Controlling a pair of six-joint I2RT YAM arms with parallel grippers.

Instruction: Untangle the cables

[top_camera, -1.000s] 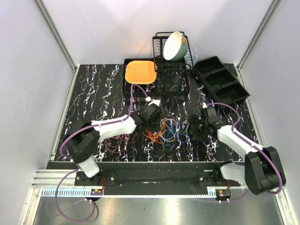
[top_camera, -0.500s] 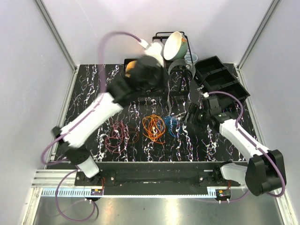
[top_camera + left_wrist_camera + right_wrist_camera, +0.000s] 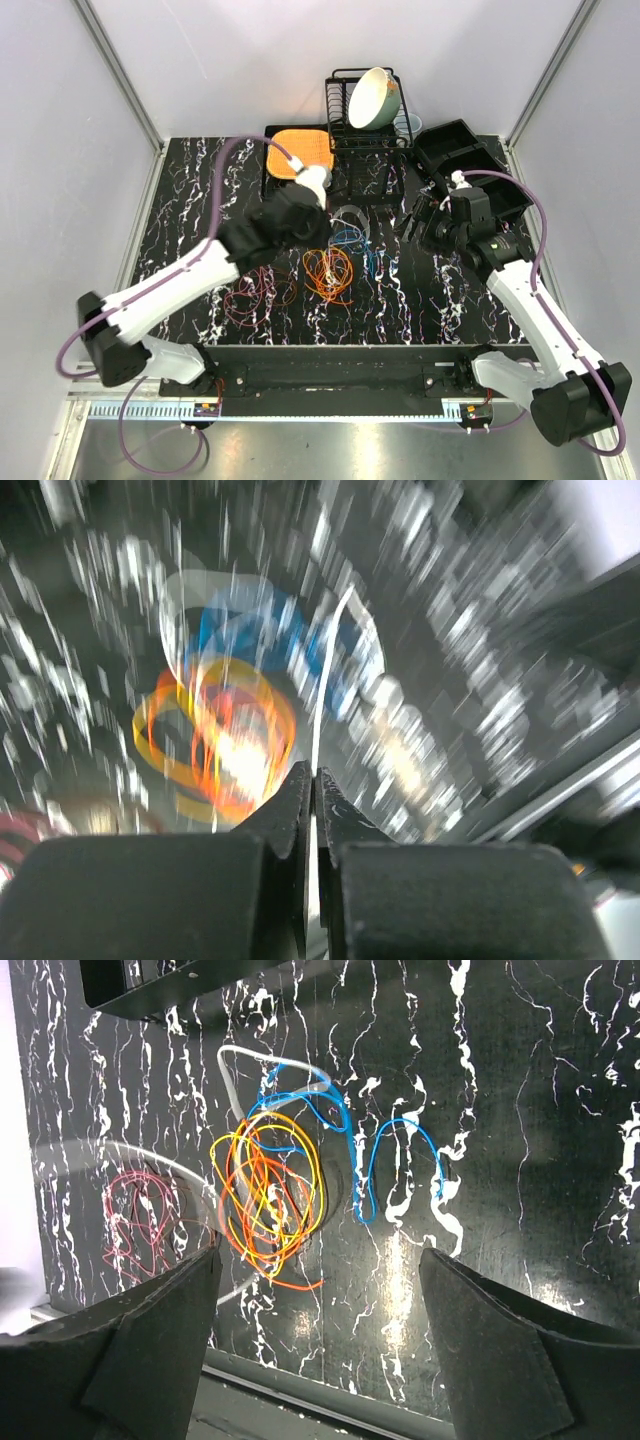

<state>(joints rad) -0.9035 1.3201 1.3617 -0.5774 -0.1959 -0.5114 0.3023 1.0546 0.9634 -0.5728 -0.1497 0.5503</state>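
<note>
The cables lie spread on the black marbled table (image 3: 190, 200). A maroon loop (image 3: 255, 292) is on the left, an orange-yellow bundle (image 3: 330, 270) in the middle, and blue cable (image 3: 352, 240) to its right. My left gripper (image 3: 305, 225) hangs above them, shut on a thin white-grey cable (image 3: 325, 670) that hangs down from its fingertips (image 3: 313, 775); that view is blurred. My right gripper (image 3: 425, 228) is raised, open and empty (image 3: 320, 1252). Below it I see the orange bundle (image 3: 265, 1200), blue cable (image 3: 400, 1155), maroon loop (image 3: 140, 1215) and white-grey cable (image 3: 250, 1060).
A black tray with an orange mat (image 3: 300, 152) and a dish rack (image 3: 365, 140) holding a bowl (image 3: 372, 98) stand at the back. Black bins (image 3: 470, 170) are at the back right, close behind the right arm. The front rail (image 3: 330, 360) runs along the near edge.
The tangled pile has been pulled apart into separate maroon, orange and blue groups. My left arm swung up high, then came down over the cables. My right arm moved back and rose.
</note>
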